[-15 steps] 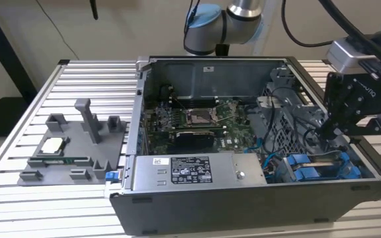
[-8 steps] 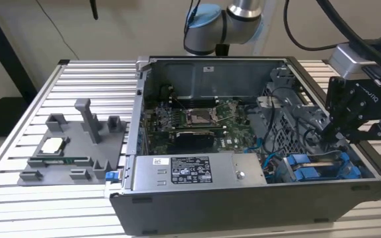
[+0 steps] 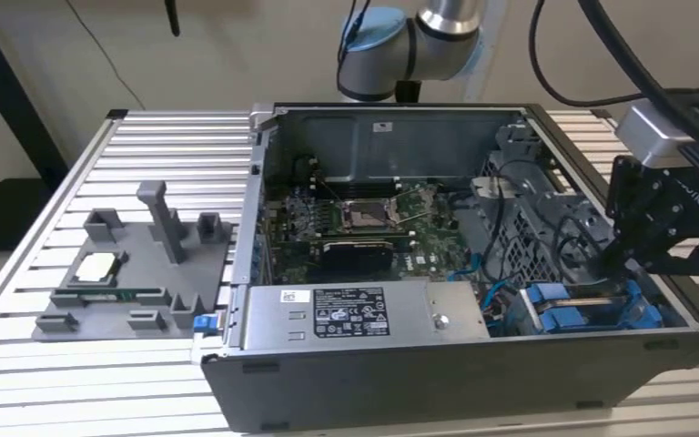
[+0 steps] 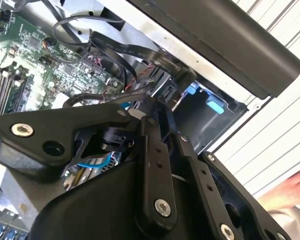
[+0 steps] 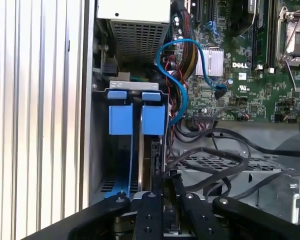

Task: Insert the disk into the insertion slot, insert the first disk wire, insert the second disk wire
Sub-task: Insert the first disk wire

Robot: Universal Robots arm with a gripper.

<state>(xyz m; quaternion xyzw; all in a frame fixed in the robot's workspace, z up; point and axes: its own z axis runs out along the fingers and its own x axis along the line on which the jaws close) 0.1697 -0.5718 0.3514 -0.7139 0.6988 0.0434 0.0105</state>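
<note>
Disk (image 5: 154,120), seen edge-on in a glossy blue plastic carrier, is seated in the grey sheet-metal slot (image 5: 141,162), directly ahead of the gripper (image 5: 166,179). The arm (image 3: 447,18) is bent down over the open case (image 3: 447,382), and the gripper is held low at its drive corner, black linkages drawn in and jaws nearly closed, with a black cable's connector between them. A second blue carrier (image 5: 121,119) is set just beside the disk. Farther ahead, a thin blue cable (image 5: 176,46) is looped before a green board (image 5: 250,75); thick black cables (image 5: 215,152) are draped alongside the gripper.
</note>
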